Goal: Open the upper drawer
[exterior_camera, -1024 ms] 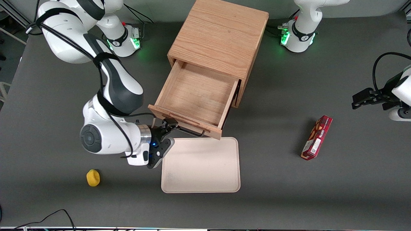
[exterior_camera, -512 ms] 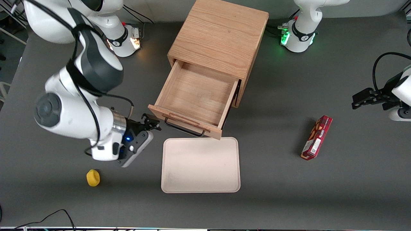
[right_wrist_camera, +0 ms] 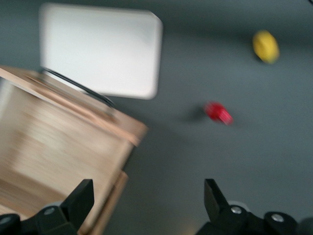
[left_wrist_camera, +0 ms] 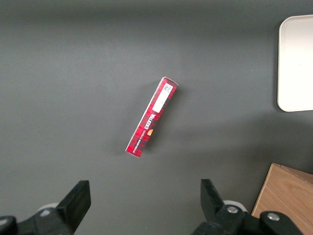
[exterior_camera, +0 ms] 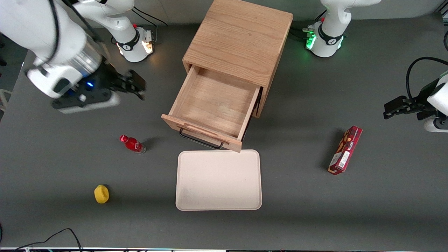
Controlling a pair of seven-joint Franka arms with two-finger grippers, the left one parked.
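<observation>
gripper [exterior_camera: 134, 85] raised over the table [exterior_camera: 63, 147] toward the working arm's end, well apart from the cabinet [exterior_camera: 238, 42]; its 2 fingers [right_wrist_camera: 80, 200] spread, nothing between them. upper drawer [exterior_camera: 213, 108] pulled far out, black wire handle [exterior_camera: 201, 140] facing the front camera. 1 red bottle [exterior_camera: 132, 144] near the drawer's front corner; cream tray [exterior_camera: 218, 180] just in front of the drawer; yellow object [exterior_camera: 101, 194] nearer the camera.
</observation>
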